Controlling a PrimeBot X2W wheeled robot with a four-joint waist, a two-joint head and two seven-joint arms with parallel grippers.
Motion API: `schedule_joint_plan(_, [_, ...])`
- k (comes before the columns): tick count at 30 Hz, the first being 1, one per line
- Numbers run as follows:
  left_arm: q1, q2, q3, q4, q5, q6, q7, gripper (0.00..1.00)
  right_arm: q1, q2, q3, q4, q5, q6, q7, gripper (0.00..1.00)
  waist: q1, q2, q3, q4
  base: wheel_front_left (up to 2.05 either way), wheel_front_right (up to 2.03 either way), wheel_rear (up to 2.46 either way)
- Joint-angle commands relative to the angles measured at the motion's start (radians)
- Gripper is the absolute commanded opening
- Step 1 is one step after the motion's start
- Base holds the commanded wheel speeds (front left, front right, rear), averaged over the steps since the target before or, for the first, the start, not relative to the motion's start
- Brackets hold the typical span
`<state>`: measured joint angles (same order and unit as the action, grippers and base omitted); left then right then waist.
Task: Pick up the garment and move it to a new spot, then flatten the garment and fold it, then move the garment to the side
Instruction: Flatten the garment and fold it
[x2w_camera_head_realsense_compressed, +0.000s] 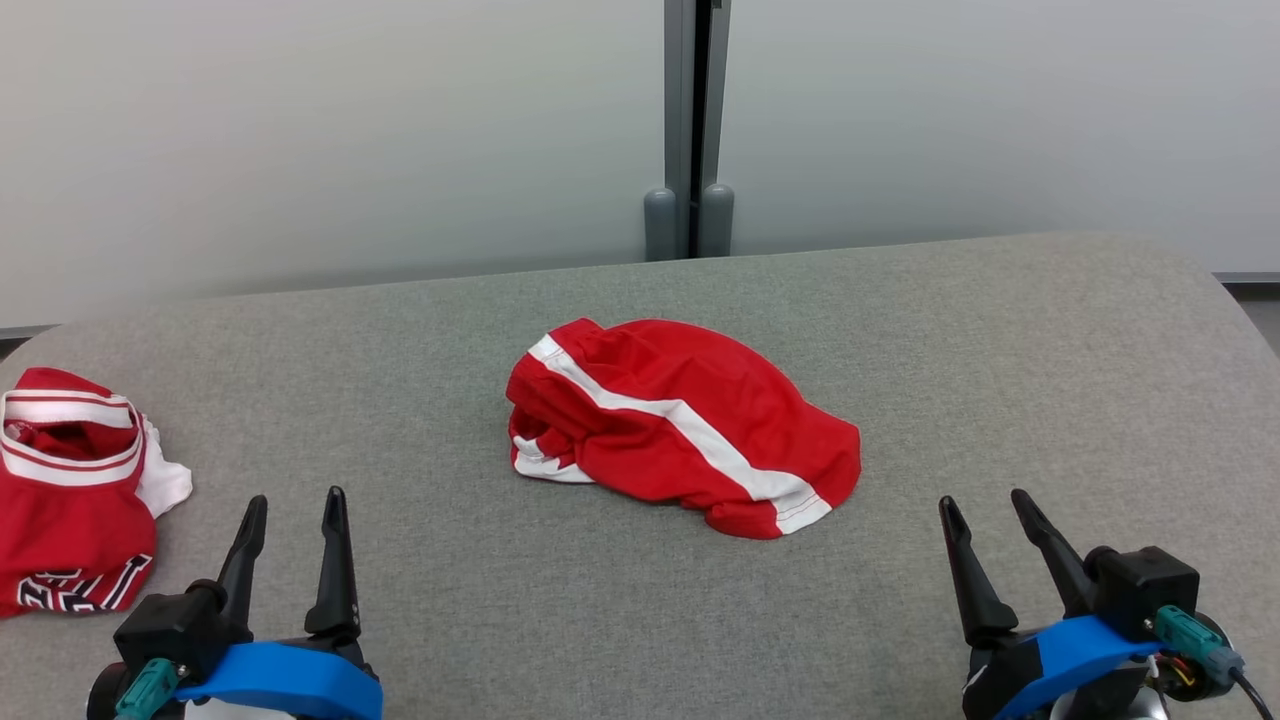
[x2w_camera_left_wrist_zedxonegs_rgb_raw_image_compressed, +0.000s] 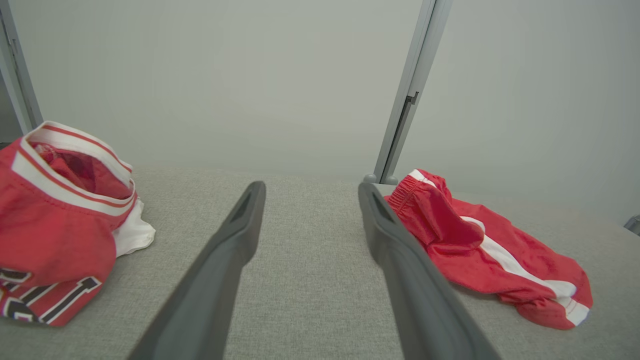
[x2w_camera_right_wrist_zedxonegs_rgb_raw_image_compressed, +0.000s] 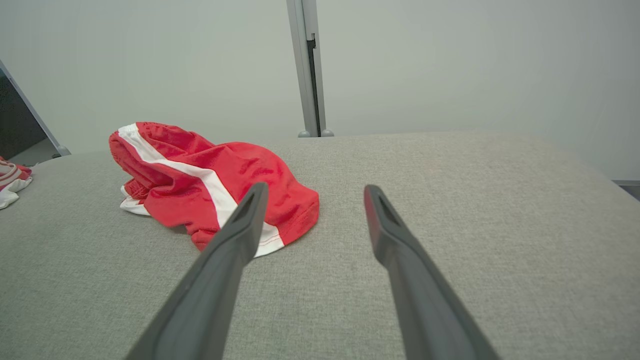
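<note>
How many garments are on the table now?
2. Red shorts lie crumpled at the middle of the table; a red jersey sits at its left edge, partly out of frame.

The garment (x2w_camera_head_realsense_compressed: 690, 425) lies mid-table (x2w_camera_head_realsense_compressed: 1000, 350); a jersey (x2w_camera_head_realsense_compressed: 70, 500) lies on the table's left edge.

1. The setting is looking like a robot test room in a lab or office, not a home.
2. Pale frosted wall panels (x2w_camera_head_realsense_compressed: 300, 130) are running behind the work surface, and a grey metal post (x2w_camera_head_realsense_compressed: 695, 120) like those in office partitions is joining them.
3. A wide table (x2w_camera_head_realsense_compressed: 1000, 350) with grey cloth and rounded corners is serving as the bench.
4. Red shorts (x2w_camera_head_realsense_compressed: 680, 420) and a red jersey (x2w_camera_head_realsense_compressed: 70, 500) are lying on it, well apart.
5. The left gripper (x2w_camera_head_realsense_compressed: 297, 497) and right gripper (x2w_camera_head_realsense_compressed: 982, 498), with blue fittings and exposed cables, are hovering at its near edge.
</note>
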<state>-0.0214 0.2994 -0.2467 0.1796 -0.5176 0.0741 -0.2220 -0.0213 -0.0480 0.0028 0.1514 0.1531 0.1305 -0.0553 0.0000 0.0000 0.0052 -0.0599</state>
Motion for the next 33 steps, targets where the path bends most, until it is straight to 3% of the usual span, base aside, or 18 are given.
schedule_joint_plan(1, [-0.001, 0.004, -0.004, -0.006, 0.004, 0.004, 0.0, 1.0, -0.01, -0.004, 0.002, 0.004, 0.004, 0.001, -0.005, 1.0, 0.0, 0.0, 0.001, 0.001, 0.0, 0.0, 0.0])
schedule_joint_plan(10, [-0.002, 0.008, -0.01, -0.022, -0.004, 0.011, 0.016, 1.0, -0.025, -0.004, 0.025, 0.025, 0.018, 0.001, 0.01, 1.0, 0.0, 0.0, 0.013, 0.011, 0.0, 0.0, 0.0])
schedule_joint_plan(15, [-0.02, 0.005, -0.017, -0.032, -0.003, 0.01, 0.021, 1.0, -0.086, -0.005, 0.035, 0.084, 0.042, 0.001, 0.091, 1.0, 0.0, 0.0, 0.034, 0.023, 0.0, 0.0, 0.0])
schedule_joint_plan(23, [-0.088, 0.004, -0.045, -0.049, 0.011, -0.005, 0.041, 1.0, -0.264, -0.004, 0.011, 0.312, 0.056, 0.001, 0.207, 1.0, 0.0, 0.0, 0.115, 0.078, 0.0, 0.0, 0.0])
schedule_joint_plan(32, [-0.172, -0.016, -0.075, -0.044, 0.025, -0.028, 0.028, 1.0, -0.439, -0.004, -0.008, 0.58, 0.037, 0.001, 0.204, 1.0, 0.0, 0.0, 0.19, 0.141, 0.0, 0.0, 0.0])
schedule_joint_plan(33, [-0.175, -0.019, -0.077, -0.039, 0.025, -0.029, 0.026, 1.0, -0.446, -0.004, -0.005, 0.607, 0.04, 0.001, 0.205, 0.94, 0.0, 0.0, 0.192, 0.143, 0.0, 0.0, 0.0])
